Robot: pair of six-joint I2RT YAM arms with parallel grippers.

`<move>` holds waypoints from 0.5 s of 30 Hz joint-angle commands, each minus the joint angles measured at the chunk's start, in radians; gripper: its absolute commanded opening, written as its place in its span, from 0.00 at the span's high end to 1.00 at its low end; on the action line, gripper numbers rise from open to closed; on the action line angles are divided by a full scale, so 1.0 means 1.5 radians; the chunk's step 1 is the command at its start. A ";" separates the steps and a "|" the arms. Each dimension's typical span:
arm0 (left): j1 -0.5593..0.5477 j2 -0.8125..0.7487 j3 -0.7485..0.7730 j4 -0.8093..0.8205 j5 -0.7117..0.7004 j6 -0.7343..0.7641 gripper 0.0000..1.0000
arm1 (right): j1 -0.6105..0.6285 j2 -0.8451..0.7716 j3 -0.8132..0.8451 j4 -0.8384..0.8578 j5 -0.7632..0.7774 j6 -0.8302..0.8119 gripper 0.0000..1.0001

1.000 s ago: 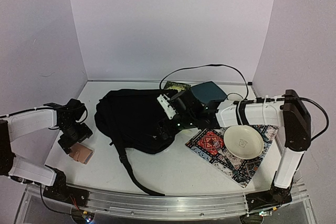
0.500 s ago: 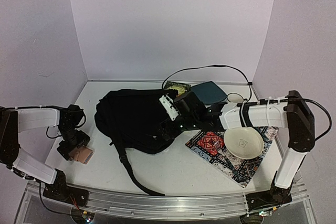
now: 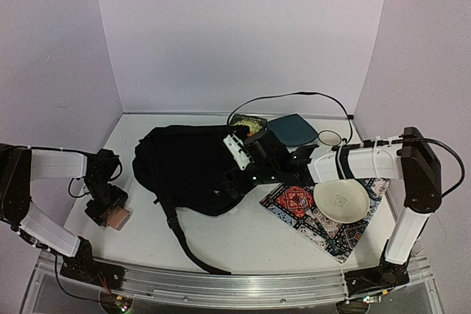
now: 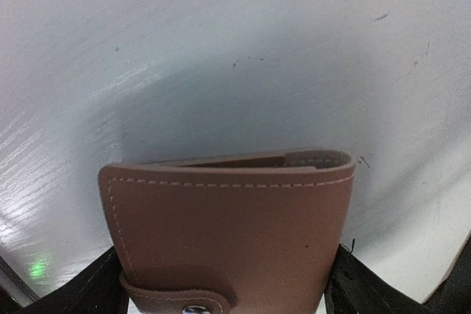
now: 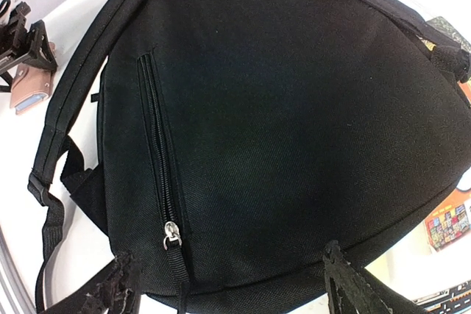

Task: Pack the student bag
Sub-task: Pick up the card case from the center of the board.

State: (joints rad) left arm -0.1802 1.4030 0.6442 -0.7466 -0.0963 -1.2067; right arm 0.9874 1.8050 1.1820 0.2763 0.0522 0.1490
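— Black backpack (image 3: 188, 163), seen from above: where does it lie?
— Flat on the white table (image 3: 243, 244), left of centre, with one strap (image 3: 180, 237) trailing toward the near edge. The right pincer (image 3: 234, 180) hangs over its right side.
— And the left pincer (image 3: 108, 206)?
— Down near the table's left edge, at a small tan wallet (image 3: 118, 217), well apart from the backpack. On the right lies a patterned cloth (image 3: 291, 200) with a pale bowl (image 3: 341, 201) on it. A teal pouch (image 3: 293, 129) sits at the far side.
— Left wrist view next. How wide is it?
— Wide. The wallet lies on the table and fills the gap, with its snap tab at the bottom edge of the view. One black finger (image 4: 92, 292) stands at each side edge, right against the leather. Whether they press the wallet or only flank it, I cannot tell.
— And the right wrist view?
— The fingers (image 5: 110, 292) are spread wide and have hold of nothing. Only the backpack's cloth shows beneath them. Whether the tips touch the fabric, I cannot tell. A zip (image 5: 156, 145) runs down the panel, with its metal pull close to one finger. The wallet and the left pincer show small at the upper left corner.
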 commanded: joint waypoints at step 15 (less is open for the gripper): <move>-0.003 -0.091 0.031 0.009 0.101 0.026 0.24 | 0.003 -0.041 0.018 0.008 -0.083 0.034 0.16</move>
State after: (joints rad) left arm -0.1775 1.3245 0.6317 -0.7494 -0.0224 -1.1873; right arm 0.9871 1.7949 1.1820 0.2775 0.0031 0.1590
